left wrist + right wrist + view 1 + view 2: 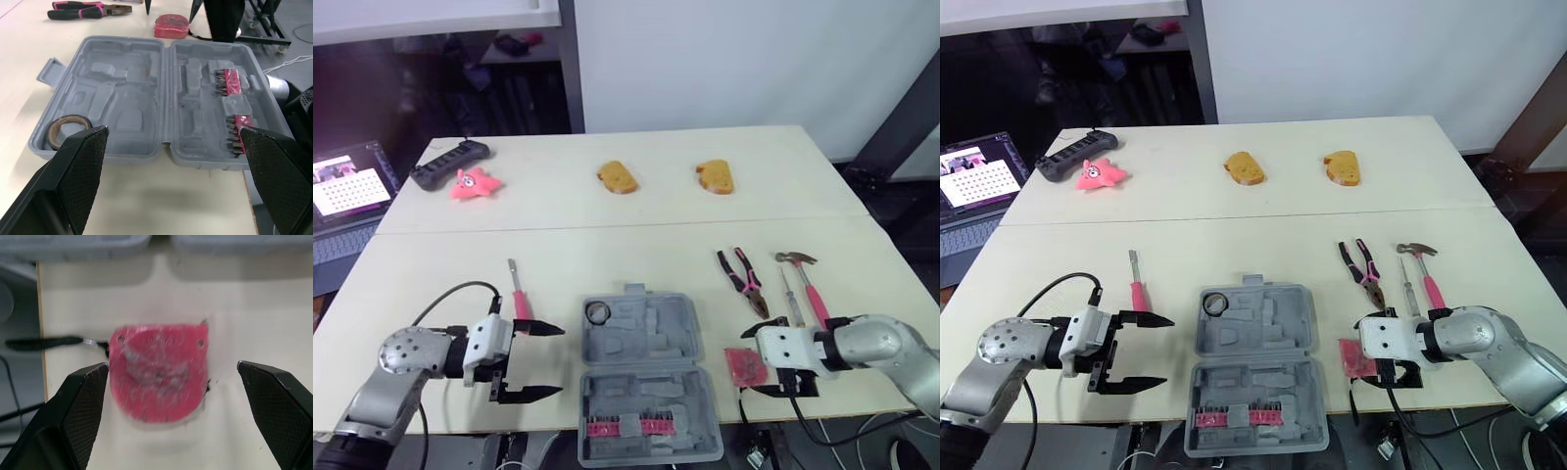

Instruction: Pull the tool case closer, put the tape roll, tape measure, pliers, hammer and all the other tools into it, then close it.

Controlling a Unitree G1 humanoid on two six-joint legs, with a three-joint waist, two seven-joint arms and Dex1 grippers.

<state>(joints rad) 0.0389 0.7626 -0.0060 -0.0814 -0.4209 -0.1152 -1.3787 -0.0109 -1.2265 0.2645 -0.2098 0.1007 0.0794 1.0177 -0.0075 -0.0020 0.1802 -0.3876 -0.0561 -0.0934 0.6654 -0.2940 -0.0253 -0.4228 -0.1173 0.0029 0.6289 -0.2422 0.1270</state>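
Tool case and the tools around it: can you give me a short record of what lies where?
Tool case: open flat, between the two grippers
Inside: tape roll in a far corner; red bits in the near half
Right of case: tape measure, pliers, slim screwdriver, hammer
Left of case: pink-handled screwdriver
Left gripper: open, empty
Right gripper: open, astride the tape measure
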